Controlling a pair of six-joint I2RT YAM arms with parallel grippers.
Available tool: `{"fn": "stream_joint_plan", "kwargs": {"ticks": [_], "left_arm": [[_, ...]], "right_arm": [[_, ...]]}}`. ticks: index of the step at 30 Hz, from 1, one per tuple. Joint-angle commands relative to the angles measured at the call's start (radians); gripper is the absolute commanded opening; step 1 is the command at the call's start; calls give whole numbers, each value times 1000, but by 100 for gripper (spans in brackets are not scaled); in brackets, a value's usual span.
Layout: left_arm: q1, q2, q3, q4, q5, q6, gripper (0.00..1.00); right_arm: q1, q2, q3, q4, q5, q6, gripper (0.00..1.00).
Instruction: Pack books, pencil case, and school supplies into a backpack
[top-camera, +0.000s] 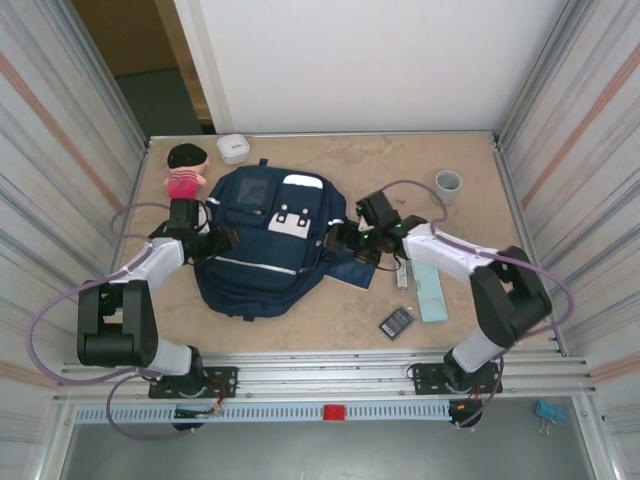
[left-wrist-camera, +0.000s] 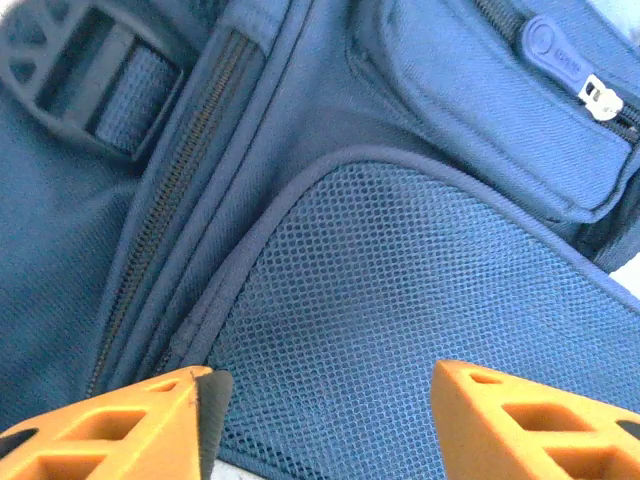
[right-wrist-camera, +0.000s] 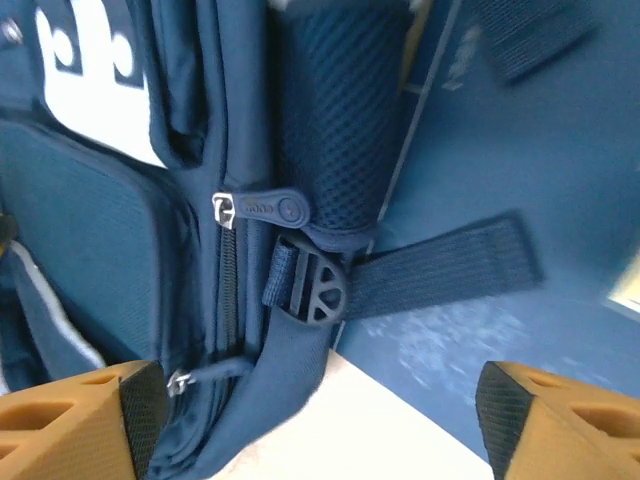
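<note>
At both flanks of the backpack (top-camera: 262, 262), your left gripper (left-wrist-camera: 325, 395) and right gripper (right-wrist-camera: 320, 395) hover with jaws apart, likely to open it for packing.

Bright, even light falls from above onto the table (top-camera: 330, 310), leaving only faint, short shadows around the backpack (top-camera: 255, 270). The white back wall (top-camera: 380, 60) is nearly washed out. The ribbed side walls (top-camera: 60, 150) splay outward at the frame edges. The left wrist view is crisp on the mesh. The right wrist view is dimmer and smeared with blur toward its right side.
</note>
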Motion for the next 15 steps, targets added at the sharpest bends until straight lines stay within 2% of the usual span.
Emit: {"fn": "stream_joint_plan", "kwargs": {"ticks": [1,5,9,11,15], "left_arm": [[-14,3,-68,12,41,-63,51],[-59,-10,-142,41,11,-106,49],[-88,-9,-204,87,-3,-170,47],[-109,-2,-214,96,-9,-193,46],[-216,-1,-215,91,-52,-257,46]], "right_arm": [[24,89,36,159,-2,97,78],[15,175,-23,275,25,160,76],[-32,233,-71,298,34,169,77],[-63,234,-97,293,33,166,78],[-155,186,-171,263,28,117,80]]}}
